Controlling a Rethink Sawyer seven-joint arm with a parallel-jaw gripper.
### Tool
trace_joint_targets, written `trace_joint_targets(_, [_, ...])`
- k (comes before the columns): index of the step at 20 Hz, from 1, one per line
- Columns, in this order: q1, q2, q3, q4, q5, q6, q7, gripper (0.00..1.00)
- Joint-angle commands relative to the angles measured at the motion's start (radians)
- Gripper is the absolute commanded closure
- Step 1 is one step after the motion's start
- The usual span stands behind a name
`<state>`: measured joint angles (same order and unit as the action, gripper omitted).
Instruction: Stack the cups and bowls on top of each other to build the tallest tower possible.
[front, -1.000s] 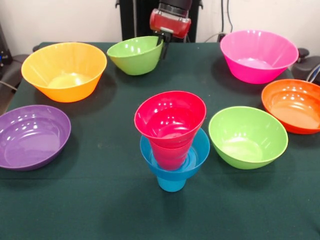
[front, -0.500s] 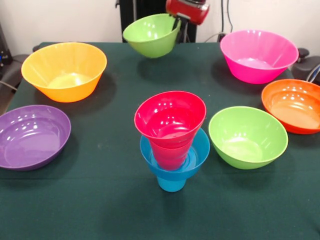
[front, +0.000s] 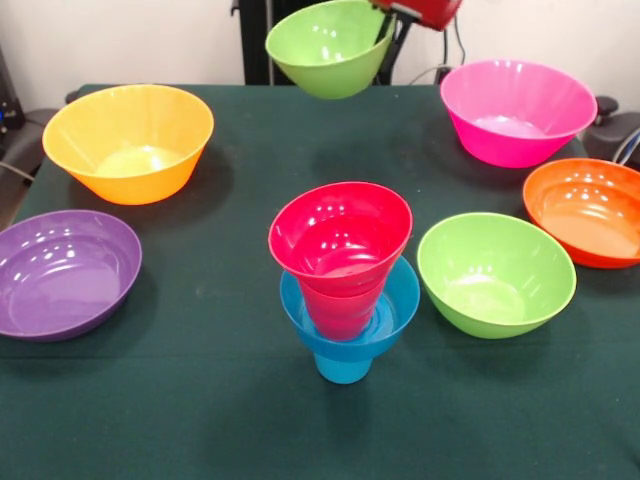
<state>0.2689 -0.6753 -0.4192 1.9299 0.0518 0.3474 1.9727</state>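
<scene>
Bench (front: 200, 420): dark green cloth top, carrying all items but one.

Gripper (front: 390, 28): red body at the top edge, fingers clamped on the rim of a lime green bowl (front: 328, 45), which hangs tilted in the air, clear of the bench, its shadow on the cloth below.

Tower (front: 345, 285): near the bench's middle. Sky-blue cup (front: 343, 368) at the bottom, small blue bowl (front: 395, 305) seated on it, red cup (front: 338, 312) standing in that bowl, small red bowl (front: 340, 235) on top, leaning slightly.

Second lime green bowl (front: 495, 272): upright, just right of the tower, not touching it.

Yellow-orange bowl (front: 128, 140): far left, upright.

Purple bowl (front: 65, 272): left edge, in front of the yellow-orange one.

Pink bowl (front: 517, 110): far right, upright.

Orange bowl (front: 588, 210): right edge, in front of the pink one.
</scene>
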Motion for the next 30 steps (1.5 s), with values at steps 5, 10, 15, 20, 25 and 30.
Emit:
trace_joint_targets(5, [0.046, 0.053, -0.061, -0.408, -0.005, 0.433, 0.141, 1.0])
trace_joint_targets(10, [0.02, 0.069, -0.088, -0.539, -0.014, 0.597, 0.138, 1.0])
trace_joint_targets(15, [-0.034, 0.111, -0.108, -0.642, -0.024, 0.668, 0.146, 1.0])
trace_joint_targets(20, [-0.079, 0.167, -0.114, -0.793, -0.022, 0.746, 0.154, 1.0])
trace_joint_targets(25, [-0.09, 0.216, -0.11, -0.936, -0.011, 0.813, 0.155, 1.0])
trace_joint_targets(30, [-0.117, 0.304, -0.103, -1.166, 0.011, 0.899, 0.131, 1.0])
